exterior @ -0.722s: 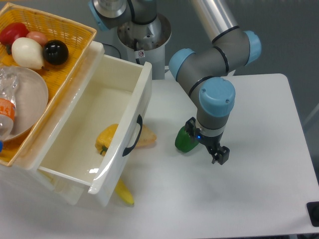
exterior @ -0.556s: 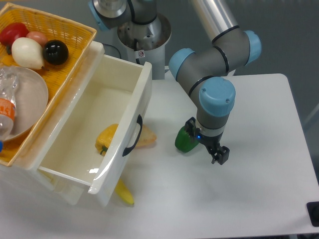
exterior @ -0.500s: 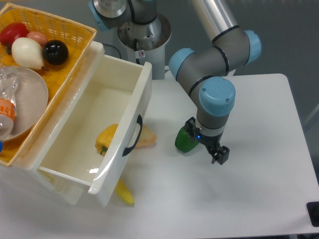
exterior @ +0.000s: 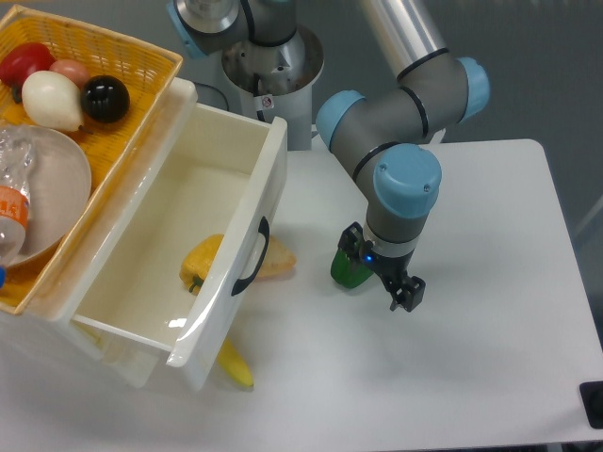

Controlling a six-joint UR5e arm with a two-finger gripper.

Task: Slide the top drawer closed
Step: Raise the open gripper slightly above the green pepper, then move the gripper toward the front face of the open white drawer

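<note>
While top drawer (exterior: 179, 235) stands pulled far out at left, yellow pepper (exterior: 200, 261) inside, gripper (exterior: 399, 294) hangs over table (exterior: 490, 311) beside green pepper (exterior: 347, 268); finger spread unreadable.

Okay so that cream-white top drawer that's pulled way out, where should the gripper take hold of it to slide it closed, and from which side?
Best on the black curved bar handle at the middle of the glossy cream-white top drawer front, or flat against that front beside it. Come from the open table side where the gripper now is. The handle bows outward off the panel, which faces the arm, so a push there probably drives it straight in.
</note>
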